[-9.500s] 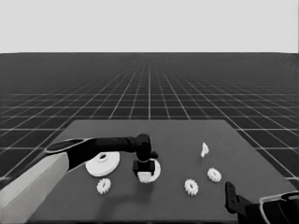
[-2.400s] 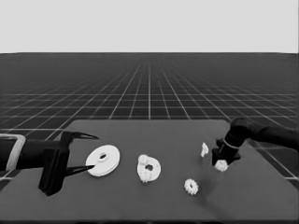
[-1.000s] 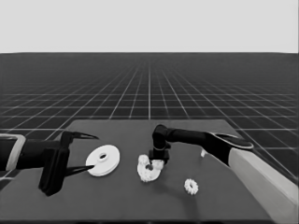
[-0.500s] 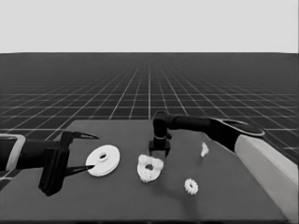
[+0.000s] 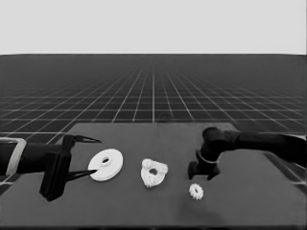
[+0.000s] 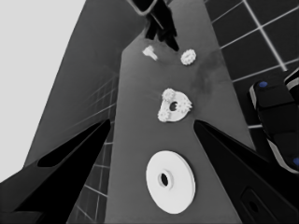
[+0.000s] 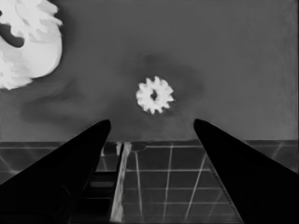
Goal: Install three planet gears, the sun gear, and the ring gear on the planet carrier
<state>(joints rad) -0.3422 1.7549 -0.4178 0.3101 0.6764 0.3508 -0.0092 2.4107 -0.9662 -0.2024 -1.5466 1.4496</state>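
The smaller round part (image 5: 154,173) lies mid-table with three small gears seated around its hole. One loose gear (image 5: 195,191) lies to its right, near the front edge. My right gripper (image 5: 202,173) hovers just behind that gear, open and empty. The right wrist view shows the loose gear (image 7: 154,95) just beyond the open right gripper (image 7: 152,121). The larger round part (image 5: 105,165) lies flat to the left, beside my waiting left gripper (image 5: 96,156), which is open and does not hold it. The left wrist view shows the thin white piece (image 6: 149,51) by the right gripper (image 6: 161,28).
In the head view the thin white piece is hidden behind the right gripper. The right arm (image 5: 268,143) reaches in across the table's right end. The table's front edge (image 5: 153,226) runs close below the loose gear. Dark machinery with blue lights (image 6: 275,116) sits past the table's edge.
The right gripper has left the smaller round part, risen and swung right, and now hangs open behind the loose gear. The left arm has not moved.
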